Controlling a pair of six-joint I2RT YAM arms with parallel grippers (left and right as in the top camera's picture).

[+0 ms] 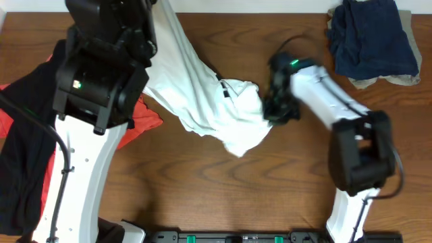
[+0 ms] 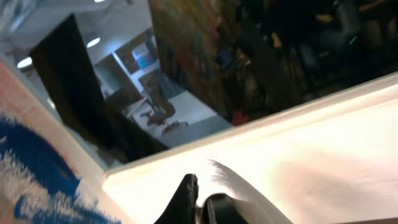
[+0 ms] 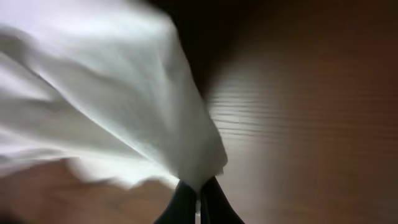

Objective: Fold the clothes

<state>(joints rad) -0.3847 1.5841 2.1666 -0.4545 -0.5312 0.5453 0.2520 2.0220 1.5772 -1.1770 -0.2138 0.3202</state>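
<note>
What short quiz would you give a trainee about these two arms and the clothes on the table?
1. True or false: the white shirt lies flat on the table.
2. What does the right tool pinch? A the white shirt; B the table's edge; C nothing.
3. Fill the gap: the pile at the table's far right corner is ___ in colour.
Key: 1 false, the left tool holds one end up off the table; 2 A; 3 dark blue.
</note>
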